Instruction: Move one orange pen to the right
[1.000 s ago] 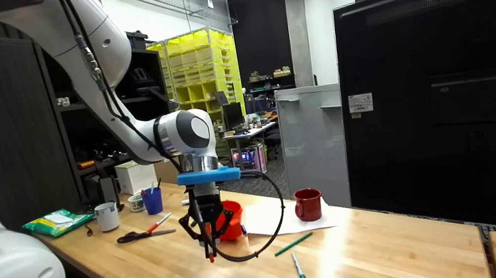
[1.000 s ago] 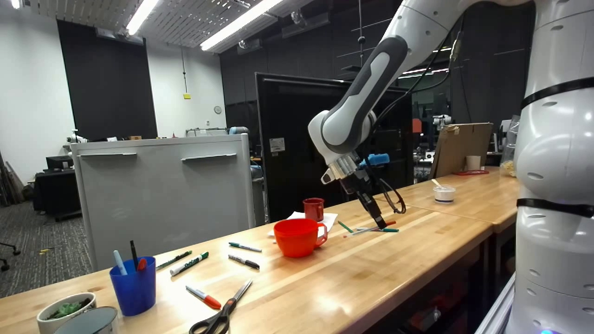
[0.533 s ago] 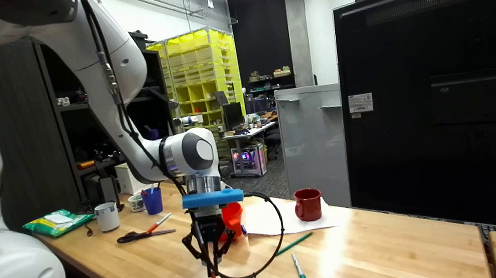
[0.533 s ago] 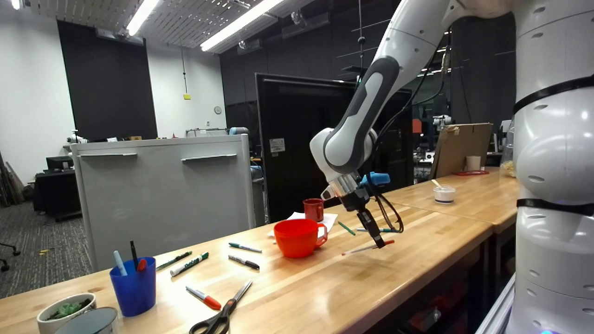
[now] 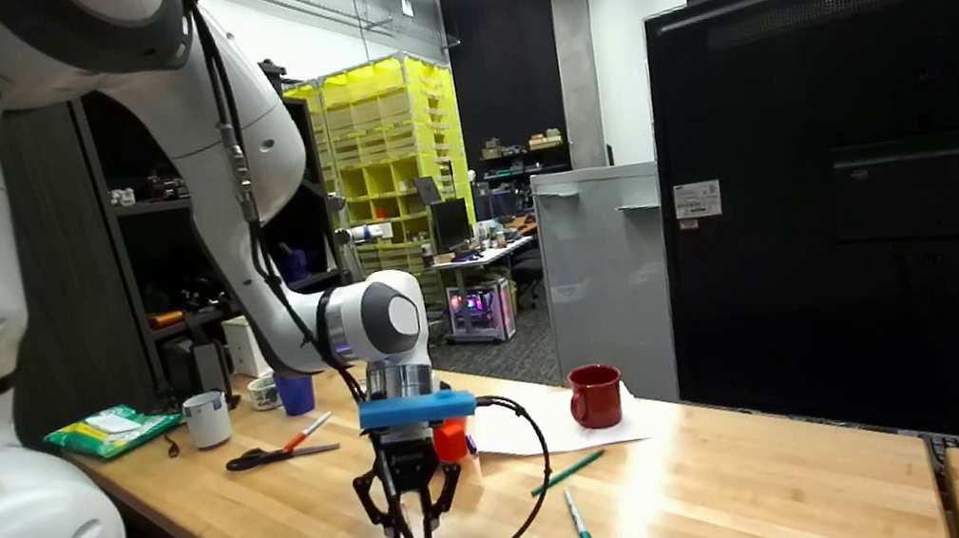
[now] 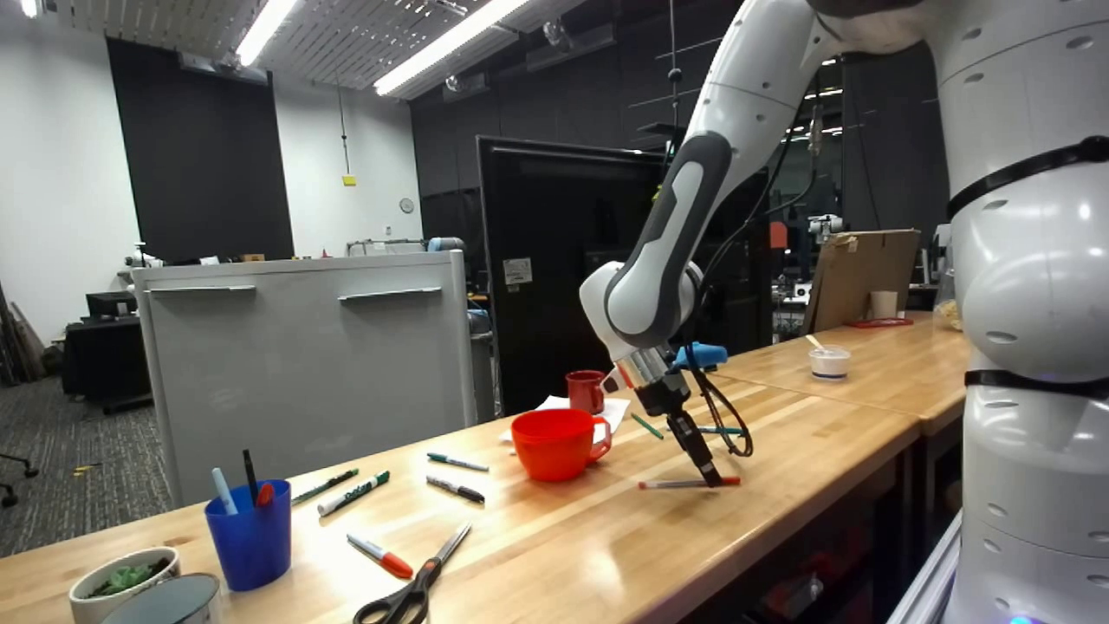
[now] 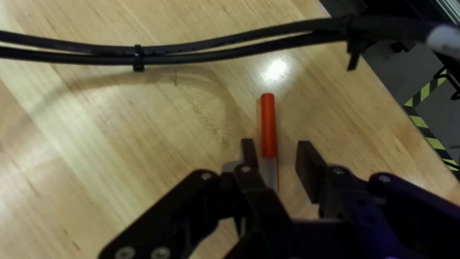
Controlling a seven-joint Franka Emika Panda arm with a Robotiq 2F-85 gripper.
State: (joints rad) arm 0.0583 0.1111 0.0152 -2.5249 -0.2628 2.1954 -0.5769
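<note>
There it is, down flat: the orange pen lies on the desk between the fingers of the gripper, its orange-red cap poking out past them. And those fingers are spread now, one close beside the pen, the other plainly off it; I can't tell whether the near one touches. A second ago the pen was pinched and hanging at a slant over the desk; half a second ago, lower, slanting still; now it's laid out along the surface. The robot arm has come down with it, the blue block at its wrist sitting lower, the black cable looping above the desk. In an exterior view the pen rests clear of the red bowl, which hasn't budged. Nor has the dark red mug on its white paper, nor the thin green pen, nor the green-capped marker near it. The orange pen showed in front of that marker a second ago, seen in an exterior view; now desk shows between the two. The scissors and the blue cup of pens are just where they were.
</note>
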